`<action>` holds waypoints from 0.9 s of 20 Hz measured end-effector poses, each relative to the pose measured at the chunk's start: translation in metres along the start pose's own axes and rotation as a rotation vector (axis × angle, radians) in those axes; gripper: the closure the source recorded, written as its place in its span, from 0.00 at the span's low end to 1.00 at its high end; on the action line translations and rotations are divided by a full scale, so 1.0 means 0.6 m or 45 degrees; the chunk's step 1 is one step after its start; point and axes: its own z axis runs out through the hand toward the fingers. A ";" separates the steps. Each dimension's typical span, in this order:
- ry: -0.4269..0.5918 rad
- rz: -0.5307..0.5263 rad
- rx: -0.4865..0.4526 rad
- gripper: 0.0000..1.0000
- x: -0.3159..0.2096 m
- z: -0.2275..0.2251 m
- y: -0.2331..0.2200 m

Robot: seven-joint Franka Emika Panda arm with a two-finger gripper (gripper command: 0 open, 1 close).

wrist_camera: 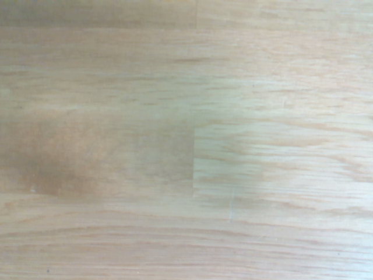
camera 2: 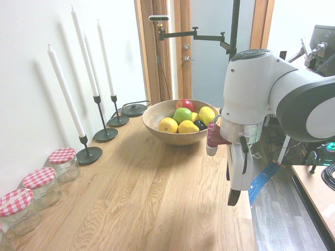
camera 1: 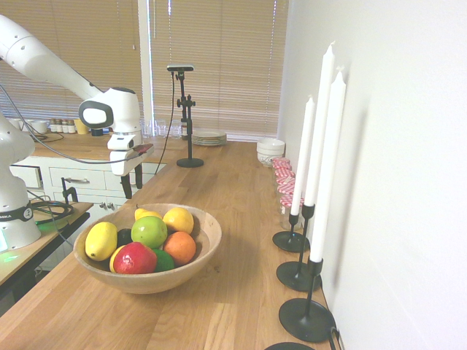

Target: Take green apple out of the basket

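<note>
Green apple partly hidden among fruit; leftmost jar cut off

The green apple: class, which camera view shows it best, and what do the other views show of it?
The first exterior view: the green apple sits near and large atop the fruit in the basket, most of its glossy skin exposed. The second exterior view shows it smaller and farther off. The wrist view shows only wooden countertop, no apple.

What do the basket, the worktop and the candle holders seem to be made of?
Basket: light brown wood, smooth matte finish, faint grain on its thick rim.
Worktop: wooden strips joined together, probably oiled; grain and joints show clearly.
Candle holders: likely metal, painted matte black; thin stems, flat round bases.
</note>
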 end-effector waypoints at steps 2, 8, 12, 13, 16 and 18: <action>-0.005 0.000 -0.006 0.00 -0.001 0.001 0.001; 0.043 0.027 0.016 0.00 0.041 -0.056 -0.008; 0.087 0.073 0.040 0.00 0.096 -0.124 -0.002; 0.098 0.085 0.048 0.00 0.110 -0.141 0.003; 0.120 0.115 0.060 0.00 0.150 -0.183 0.016; 0.129 0.132 0.066 0.00 0.179 -0.201 0.025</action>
